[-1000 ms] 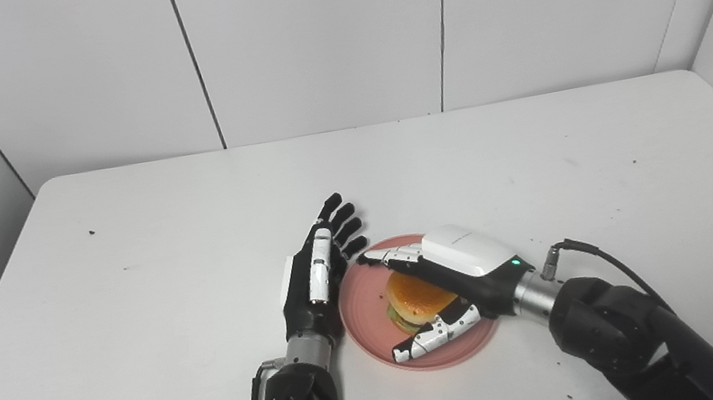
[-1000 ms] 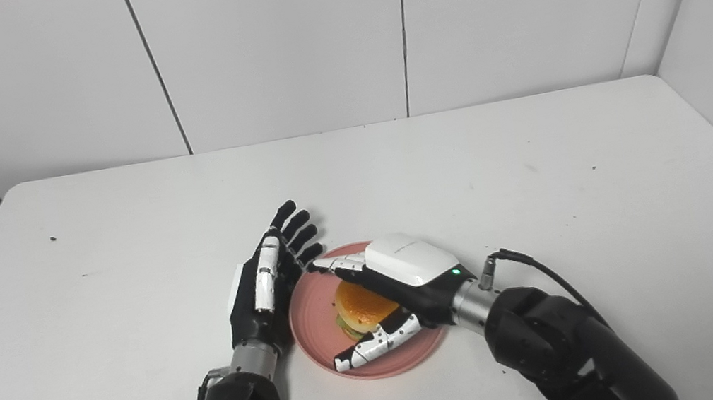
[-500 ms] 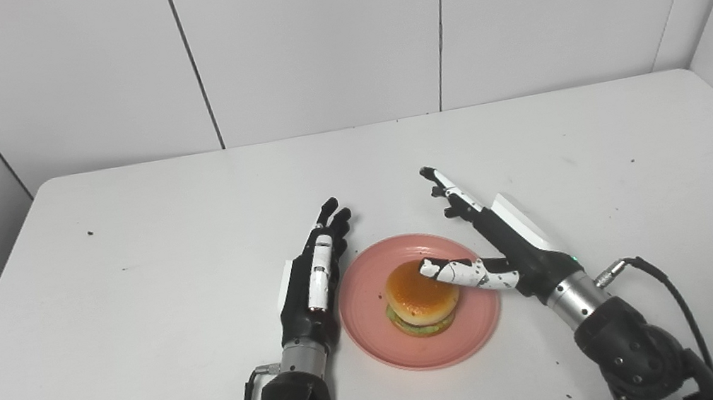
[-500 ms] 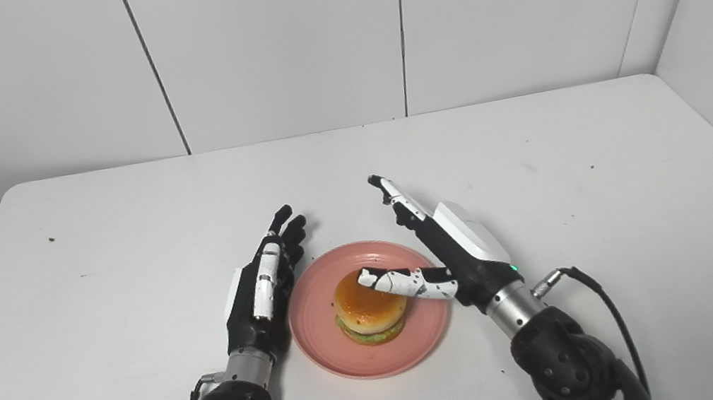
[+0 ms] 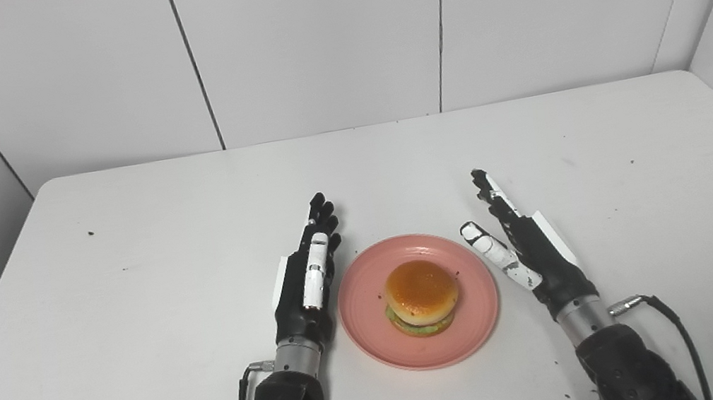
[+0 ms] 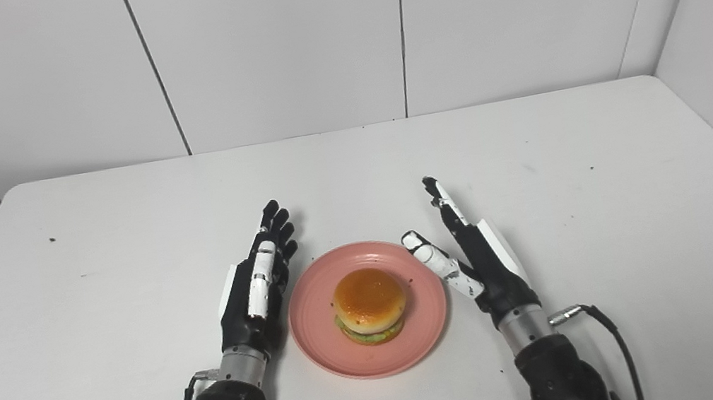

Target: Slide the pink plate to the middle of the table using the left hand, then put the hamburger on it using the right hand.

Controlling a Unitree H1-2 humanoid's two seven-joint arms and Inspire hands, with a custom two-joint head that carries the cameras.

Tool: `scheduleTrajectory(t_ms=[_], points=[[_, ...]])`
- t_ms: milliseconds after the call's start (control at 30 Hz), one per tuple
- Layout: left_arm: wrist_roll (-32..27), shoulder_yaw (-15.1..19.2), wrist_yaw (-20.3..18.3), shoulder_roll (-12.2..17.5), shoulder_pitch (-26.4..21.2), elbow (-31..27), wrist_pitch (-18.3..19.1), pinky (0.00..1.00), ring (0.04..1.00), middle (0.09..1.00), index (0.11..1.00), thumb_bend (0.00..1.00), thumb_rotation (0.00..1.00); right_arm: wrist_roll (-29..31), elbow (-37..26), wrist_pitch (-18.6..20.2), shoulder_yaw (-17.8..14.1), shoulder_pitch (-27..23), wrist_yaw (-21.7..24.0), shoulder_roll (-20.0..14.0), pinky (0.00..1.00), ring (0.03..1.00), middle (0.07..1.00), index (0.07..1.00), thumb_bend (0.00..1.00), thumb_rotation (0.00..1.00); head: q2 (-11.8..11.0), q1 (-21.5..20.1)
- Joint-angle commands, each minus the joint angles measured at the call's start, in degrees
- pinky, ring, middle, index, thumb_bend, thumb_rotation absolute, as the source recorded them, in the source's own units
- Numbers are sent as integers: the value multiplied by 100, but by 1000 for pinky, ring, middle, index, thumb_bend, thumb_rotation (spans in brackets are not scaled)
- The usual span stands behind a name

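The pink plate point(image 5: 424, 339) holds the hamburger point(image 5: 421, 296) upright at its centre, bun up. Left hand point(image 5: 304, 285) just left of the plate and right hand point(image 5: 530, 251) just right, both empty, fingers straight, pointing away.

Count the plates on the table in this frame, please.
1. A single pink plate sits near the table's middle, between the left hand and right hand, with the hamburger on it. None appears hidden.
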Motion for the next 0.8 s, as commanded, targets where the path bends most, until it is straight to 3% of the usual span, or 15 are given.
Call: scheduleTrajectory(t_ms=[0,367,467,767], points=[[4,6,-81,84,17,116,-191,1000,1000,1000,1000,200,1000,247,40,-128,-76,-167,-147,121,998,1000,1000,1000,572,961,8,-5],[-190,42,-197,94,-19,92,-96,1000,1000,1000,1000,197,1000,1345,756,-527,-420,-299,-207,343,1000,1000,1000,1000,572,1000,36,-13],[-172,48,-163,81,-14,50,-38,1000,1000,1000,1000,204,1000,1613,795,-538,-459,-312,-149,389,1000,1000,1000,1000,619,945,34,-18],[-127,70,-111,56,0,34,18,1000,1000,1000,1000,259,1000,2062,756,-528,-469,-310,-83,471,1000,1000,1000,1000,497,948,37,-27]])
